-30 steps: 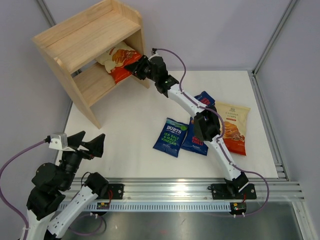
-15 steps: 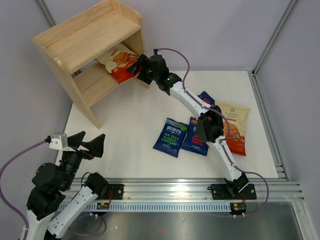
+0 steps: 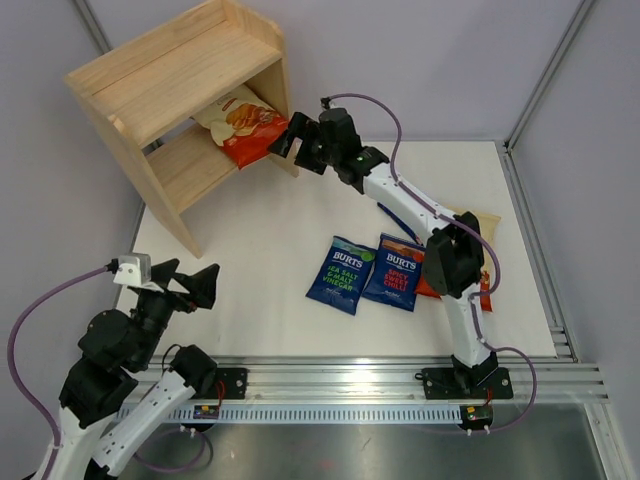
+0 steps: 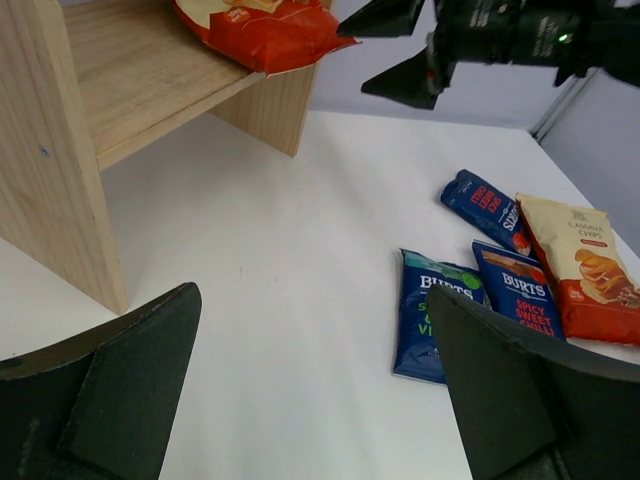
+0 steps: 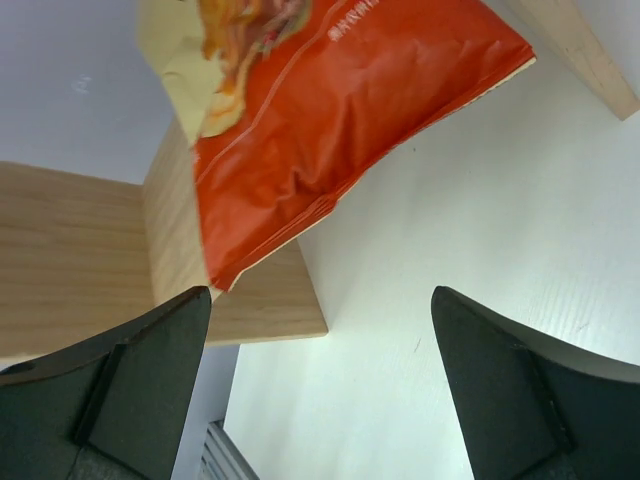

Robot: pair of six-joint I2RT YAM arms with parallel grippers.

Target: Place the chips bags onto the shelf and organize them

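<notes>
The wooden shelf [image 3: 180, 110] stands at the back left. One cream-and-red Cassava chips bag [image 3: 238, 125] lies on its lower board, its red end sticking out past the edge [image 5: 340, 130]. My right gripper [image 3: 283, 138] is open just right of that bag and apart from it, nothing between its jaws [image 5: 320, 292]. On the table lie a dark blue Burts bag [image 3: 341, 274] with green print, a dark blue Burts bag [image 3: 398, 271] with red print, a third Burts bag [image 4: 485, 205] and a second Cassava bag [image 4: 580, 265], which the right arm partly hides from above. My left gripper [image 3: 188, 283] hangs open and empty at the front left [image 4: 312, 295].
The shelf's side panel [image 4: 50, 170] reaches down to the white table [image 3: 260, 240]. An aluminium rail [image 3: 350, 385] runs along the near edge, and a metal frame [image 3: 530, 230] borders the table's right side. Grey walls close in behind and to the left.
My right gripper has opened, let go of the Cassava bag on the lower board and drawn back to the right. The left arm has shifted slightly right.
</notes>
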